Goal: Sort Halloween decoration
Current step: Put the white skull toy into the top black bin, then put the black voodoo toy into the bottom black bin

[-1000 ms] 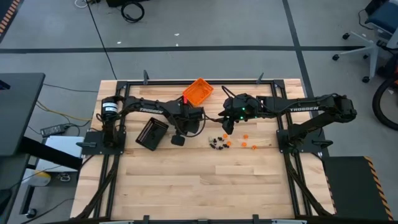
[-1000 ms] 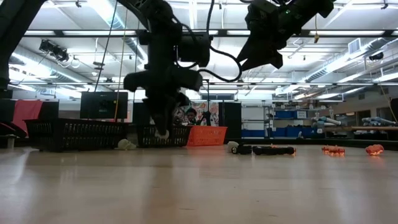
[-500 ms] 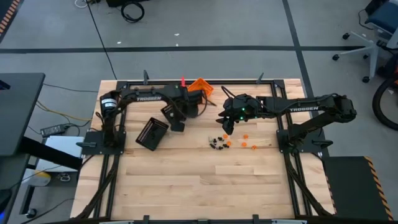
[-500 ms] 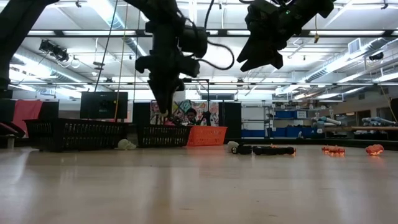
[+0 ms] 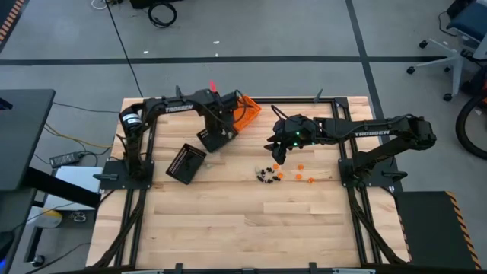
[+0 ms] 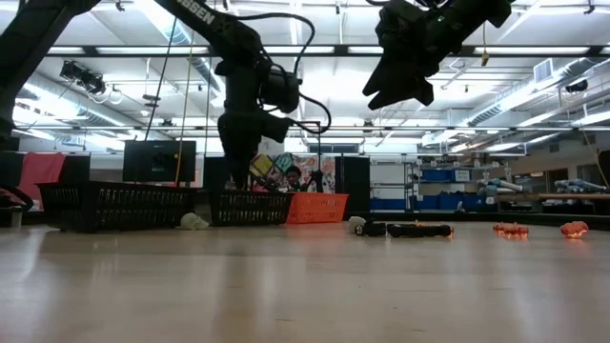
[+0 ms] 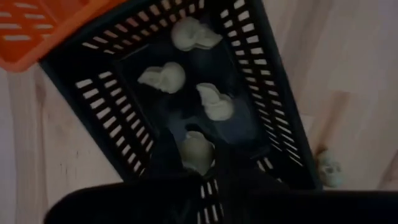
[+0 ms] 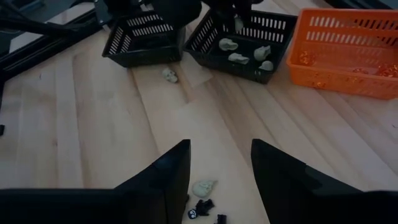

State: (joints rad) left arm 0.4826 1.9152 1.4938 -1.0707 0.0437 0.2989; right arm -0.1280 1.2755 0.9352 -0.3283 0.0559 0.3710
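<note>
Whitish skull trinkets (image 7: 163,78) are lying inside a black slatted tray (image 7: 261,74), with at least three resting on its floor and a fourth skull (image 7: 197,152) sitting just in front of the left end effector (image 7: 193,171). That piece is lying between the dark fingers, but it is not possible to tell whether they are pinching it or only framing it. One more whitish skull (image 8: 169,75) is lying on the bare desk (image 8: 93,137) just outside the tray, between it and a second black tray (image 8: 143,40). An orange tray (image 8: 348,53) is sitting right beside the skull tray, touching or nearly touching it, and small orange pieces are showing through its slats.

Nearer the middle of the desk, a loose cluster of black trinkets (image 5: 264,175) and orange trinkets (image 5: 298,169) is lying scattered, with another whitish skull (image 8: 204,187) just beside the black ones.

The right end effector (image 8: 219,168) is hanging above that cluster with its fingers spread apart and nothing between them. From the high view, the left end effector (image 5: 215,135) is reaching over the skull tray by the orange tray (image 5: 245,111), while the right end effector (image 5: 275,156) is poised over the scattered pieces.
</note>
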